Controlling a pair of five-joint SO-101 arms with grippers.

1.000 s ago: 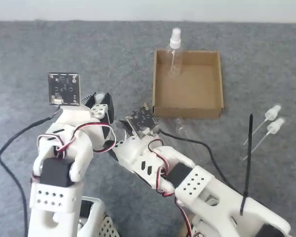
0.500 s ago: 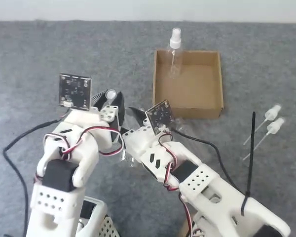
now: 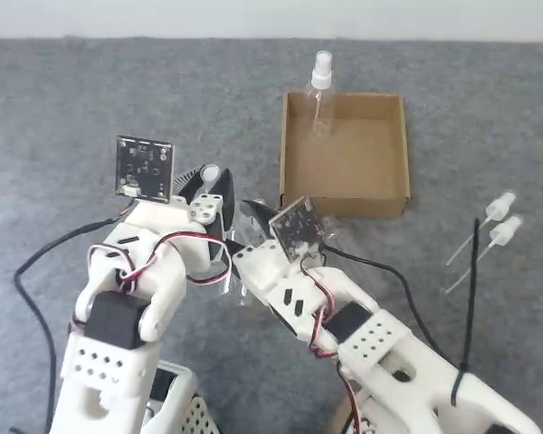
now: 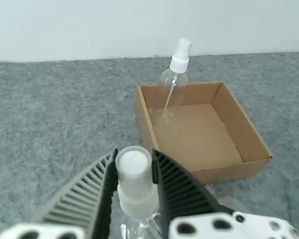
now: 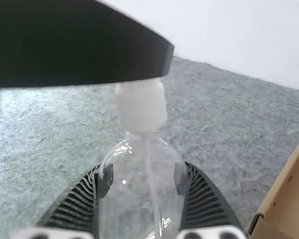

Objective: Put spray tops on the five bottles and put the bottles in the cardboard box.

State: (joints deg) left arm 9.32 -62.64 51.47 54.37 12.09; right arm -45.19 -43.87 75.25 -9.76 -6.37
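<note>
One capped bottle [image 3: 320,104] sits in the cardboard box [image 3: 344,204], upper middle. Left gripper [image 4: 133,162] pinches a spray top [image 4: 134,191] onto the bottle [image 5: 129,167] the right gripper [image 5: 141,186] squeezes; guessing it needs seating snug next.

A robotics lab bench: grey felt mat [image 3: 63,108], bare white wall [image 3: 163,16].

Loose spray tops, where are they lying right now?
In the high view, the farther spray top and the nearer spray top lie side by side on the carpet, right of the cardboard box.
</note>
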